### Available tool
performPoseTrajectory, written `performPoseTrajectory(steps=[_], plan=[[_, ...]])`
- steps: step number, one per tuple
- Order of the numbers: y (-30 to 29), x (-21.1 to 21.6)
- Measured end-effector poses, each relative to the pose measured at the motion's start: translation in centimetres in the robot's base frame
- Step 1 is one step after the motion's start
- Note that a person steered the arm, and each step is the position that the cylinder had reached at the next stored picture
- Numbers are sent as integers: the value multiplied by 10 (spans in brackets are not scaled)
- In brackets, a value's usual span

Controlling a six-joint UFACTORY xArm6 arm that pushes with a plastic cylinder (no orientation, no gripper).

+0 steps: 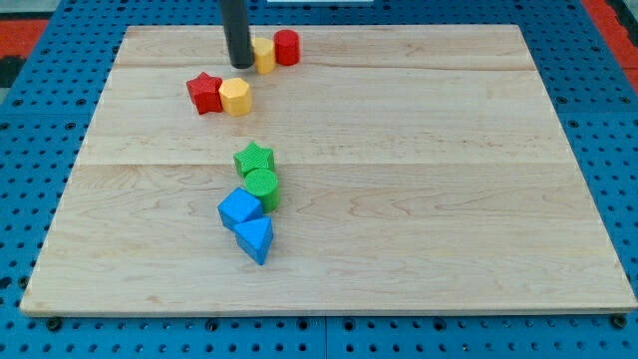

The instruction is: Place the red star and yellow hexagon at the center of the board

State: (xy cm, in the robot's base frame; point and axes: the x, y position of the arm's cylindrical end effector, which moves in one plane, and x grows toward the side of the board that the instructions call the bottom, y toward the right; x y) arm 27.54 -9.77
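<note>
The dark rod is seen upright near the view's top, my tip [240, 65] set down just left of a yellow block [264, 56] – partly hidden by the rod, its shape unclear – which touches a red cylinder [287, 47]. No jaws are fitted. Below, the red star [204, 93] and yellow hexagon [235, 97] are pressed together on the wooden bench [449, 179], left of centre – short of the green star [254, 158], green cylinder [262, 186], blue cube [240, 208] and blue wedge-like block [255, 238].

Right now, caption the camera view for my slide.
My tip rests beside a yellow block, above the touching red star and yellow hexagon.
</note>
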Motion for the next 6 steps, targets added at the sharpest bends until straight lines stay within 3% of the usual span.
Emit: performPoseTrajectory(steps=[6], plan=[[-47, -1]])
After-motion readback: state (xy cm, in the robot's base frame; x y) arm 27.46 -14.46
